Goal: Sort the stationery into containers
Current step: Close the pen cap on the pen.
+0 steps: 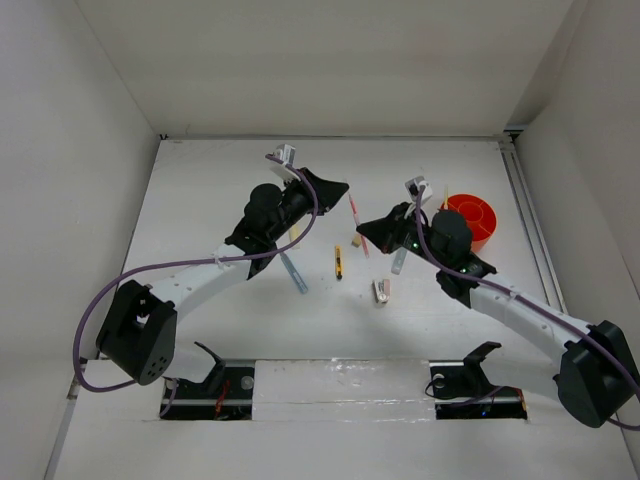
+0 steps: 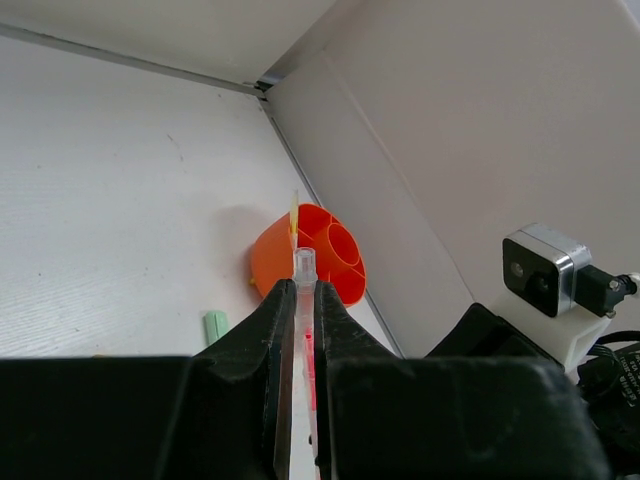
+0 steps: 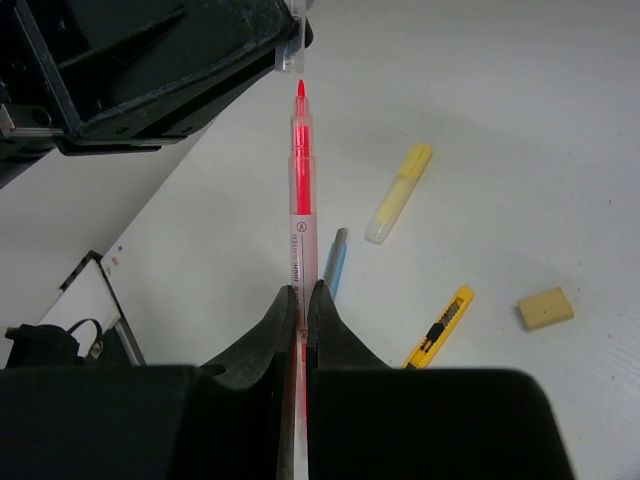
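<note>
Over mid-table, both arms are holding bent-elbow poses, forearms angling inward so the hands are facing nose to nose. Right hand [image 3: 301, 295] is pinching the red pen [image 3: 298, 190] by its barrel, jaws closed on it, tip pointing at the left hand [image 2: 300, 290]. Left hand is clamping a clear cap [image 3: 291, 50], jaws closed; the pen tip is sitting just short of that cap. Orange tub [image 1: 480, 238] is standing beside the right forearm, on its far side, with a pale yellow pen [image 2: 294, 215] upright at its rim. Lying on the table [image 1: 200, 200]: pale yellow marker [image 3: 398, 193], blue pen [image 3: 335, 262], yellow-black cutter [image 3: 440, 327], tan eraser [image 3: 546, 308], grey-pink piece [image 1: 381, 291], pale green marker [image 2: 214, 326].
</note>
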